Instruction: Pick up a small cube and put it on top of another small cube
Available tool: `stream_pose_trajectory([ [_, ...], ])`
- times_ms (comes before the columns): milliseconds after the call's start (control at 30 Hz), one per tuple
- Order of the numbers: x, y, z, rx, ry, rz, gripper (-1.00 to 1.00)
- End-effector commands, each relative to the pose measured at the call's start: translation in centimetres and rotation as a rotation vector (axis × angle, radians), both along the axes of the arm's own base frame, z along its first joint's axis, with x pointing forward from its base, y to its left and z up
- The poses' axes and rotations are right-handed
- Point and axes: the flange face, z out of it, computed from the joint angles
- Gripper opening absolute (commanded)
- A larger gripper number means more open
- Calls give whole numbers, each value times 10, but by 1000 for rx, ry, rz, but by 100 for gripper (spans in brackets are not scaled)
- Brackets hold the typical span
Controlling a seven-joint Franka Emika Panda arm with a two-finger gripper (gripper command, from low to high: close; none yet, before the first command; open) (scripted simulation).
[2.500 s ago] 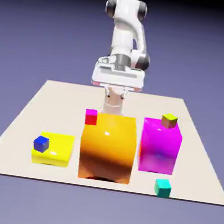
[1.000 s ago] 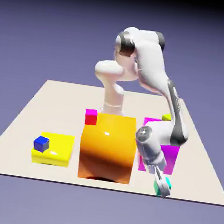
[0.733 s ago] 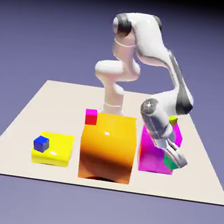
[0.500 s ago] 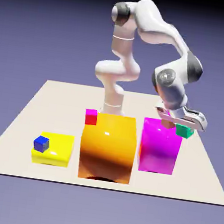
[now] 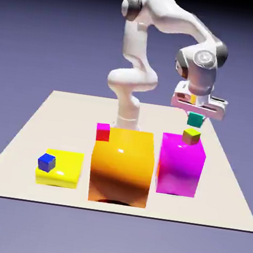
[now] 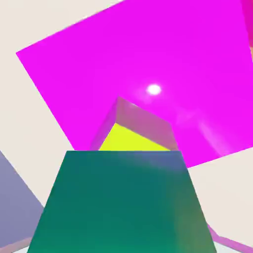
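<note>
The tiny teal cube (image 5: 195,119) hangs in my gripper (image 5: 195,121), which is shut on it and points straight down. Just below it, with a small gap, the tiny cube with a yellow-green top and olive sides (image 5: 191,136) rests on the big magenta block (image 5: 180,166). In the hand view the teal cube (image 6: 123,202) fills the lower half and hides my fingertips. Beyond it shows the yellow-green top (image 6: 129,141) on the magenta block's top face (image 6: 148,64).
A big orange block (image 5: 122,166) stands in the middle with a small red cube (image 5: 103,132) at its upper left corner. A small blue cube (image 5: 46,162) sits on a low yellow block (image 5: 61,169) at the exterior view's left. The beige table (image 5: 31,132) lies under all.
The arm lifted the teal cube from the table's front edge, swung it up past the magenta block's side, and now holds it over the yellow-green cube.
</note>
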Motion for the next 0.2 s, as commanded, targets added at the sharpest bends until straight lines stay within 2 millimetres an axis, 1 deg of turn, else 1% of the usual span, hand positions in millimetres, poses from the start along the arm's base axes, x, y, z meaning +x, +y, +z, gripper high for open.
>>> stream_pose_trajectory([
  [0, -2, 0, -7, -2, 0, 0, -100],
  [67, -7, 1, -20, -4, 2, -1, -100],
  [100, -7, 1, -20, -4, 2, -1, -100],
  [133, -7, 1, -20, -4, 2, -1, 100],
  [167, -7, 1, -20, -4, 2, -1, 100],
])
